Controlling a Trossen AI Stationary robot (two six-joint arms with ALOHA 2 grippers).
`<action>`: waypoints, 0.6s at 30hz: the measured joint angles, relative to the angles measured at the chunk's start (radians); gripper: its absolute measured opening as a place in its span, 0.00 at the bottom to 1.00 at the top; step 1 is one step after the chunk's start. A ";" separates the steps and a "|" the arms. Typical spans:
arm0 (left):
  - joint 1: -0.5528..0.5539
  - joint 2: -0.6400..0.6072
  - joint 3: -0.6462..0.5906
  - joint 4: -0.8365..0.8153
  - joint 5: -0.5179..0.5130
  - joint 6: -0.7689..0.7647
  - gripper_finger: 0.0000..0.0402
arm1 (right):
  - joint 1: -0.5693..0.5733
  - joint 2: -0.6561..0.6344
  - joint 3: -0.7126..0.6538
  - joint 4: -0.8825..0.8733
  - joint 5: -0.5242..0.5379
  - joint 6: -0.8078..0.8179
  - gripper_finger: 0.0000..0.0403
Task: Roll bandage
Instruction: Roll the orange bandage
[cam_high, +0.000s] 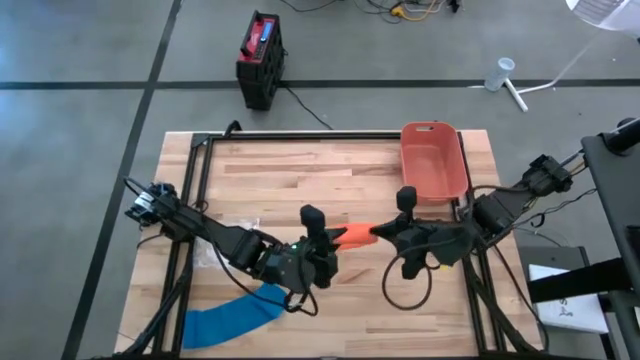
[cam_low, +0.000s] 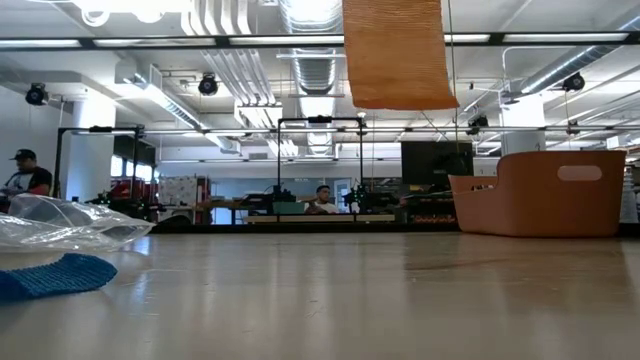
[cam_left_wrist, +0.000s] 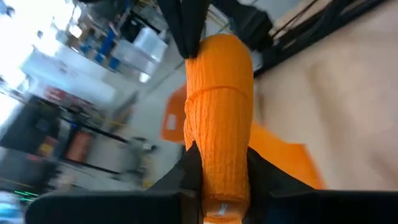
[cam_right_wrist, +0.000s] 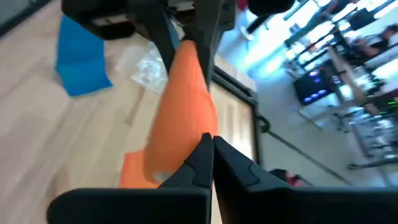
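The orange bandage (cam_high: 356, 236) hangs above mid-bench (cam_high: 330, 165), stretched between both grippers. The left gripper (cam_left_wrist: 224, 171), at its 9 o'clock, has jaws pinched narrowly on it; the right gripper (cam_right_wrist: 211, 149), at 3 o'clock, has jaws fully closed on its edge.

A salmon-orange plastic bin (cam_high: 434, 160) with a handle slot stands at the far edge of the light wooden table (cam_high: 300, 170). A clear crumpled plastic bag (cam_low: 60, 222) lies near the table's left side. On the grey floor behind the table sits a black-and-red box (cam_high: 260, 60).
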 joint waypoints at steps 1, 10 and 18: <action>0.000 0.000 0.000 -0.012 0.004 -0.050 0.12 | 0.000 -0.003 0.000 0.007 -0.023 0.008 0.01; 0.008 -0.002 0.001 -0.063 0.044 -0.278 0.12 | -0.017 0.062 -0.001 0.136 -0.099 -0.022 0.27; 0.006 -0.002 -0.001 -0.098 0.060 -0.323 0.12 | -0.092 0.112 0.002 0.130 -0.125 0.033 0.39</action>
